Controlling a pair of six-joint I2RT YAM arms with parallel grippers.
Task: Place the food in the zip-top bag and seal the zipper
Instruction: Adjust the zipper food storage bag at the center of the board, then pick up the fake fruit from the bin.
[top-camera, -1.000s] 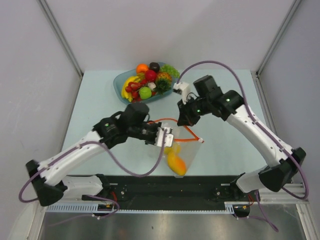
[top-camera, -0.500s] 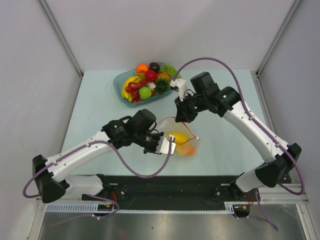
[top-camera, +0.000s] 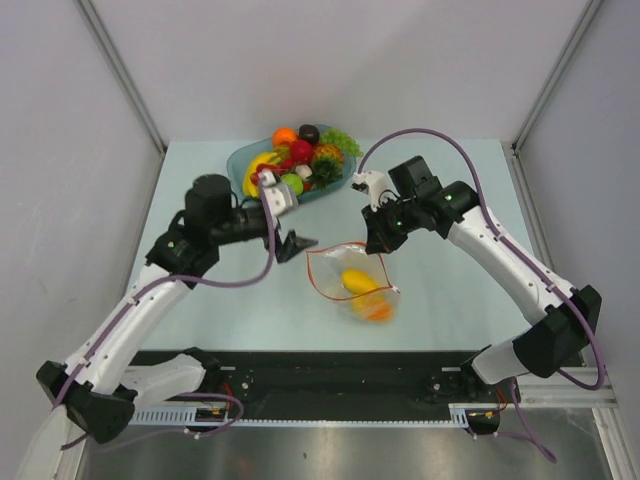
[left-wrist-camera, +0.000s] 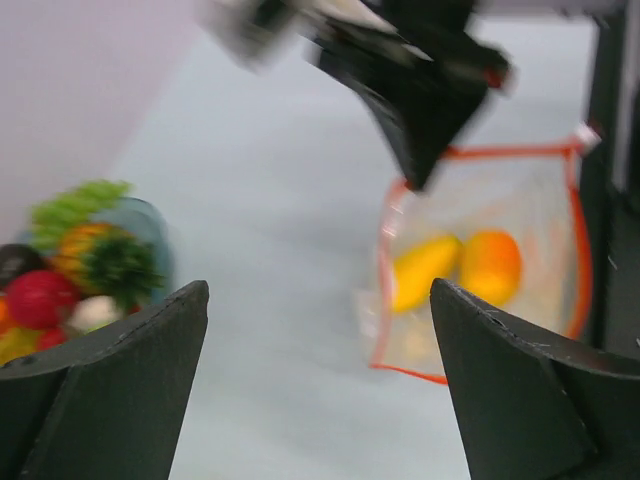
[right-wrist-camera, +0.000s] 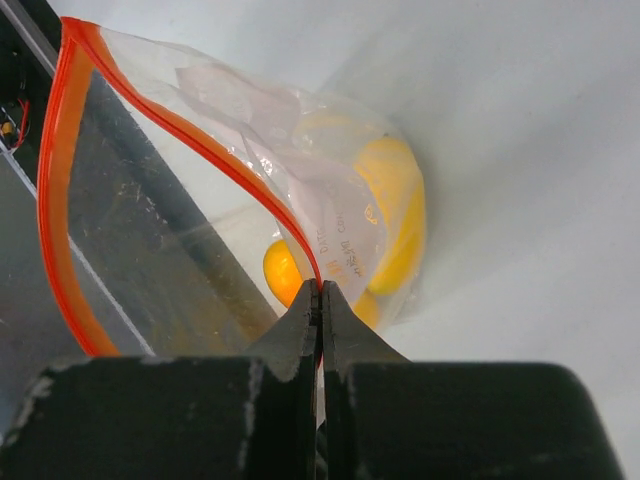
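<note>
The clear zip-top bag lies on the table with its mouth held up, and a yellow piece of food and an orange one sit inside. My right gripper is shut on the red-orange zipper at the mouth's rim. The yellow piece shows through the film. My left gripper hangs open and empty to the left of the bag, between it and the tray. More food is heaped in the tray.
The teal oval tray stands at the table's back centre, its fruit visible at the left of the left wrist view. A black rail runs along the near edge. Grey walls close in both sides.
My left gripper let go of the bag's mouth, opened wide and drew back left toward the tray. The bag with its two pieces settled onto the table, still pinched by the right gripper.
</note>
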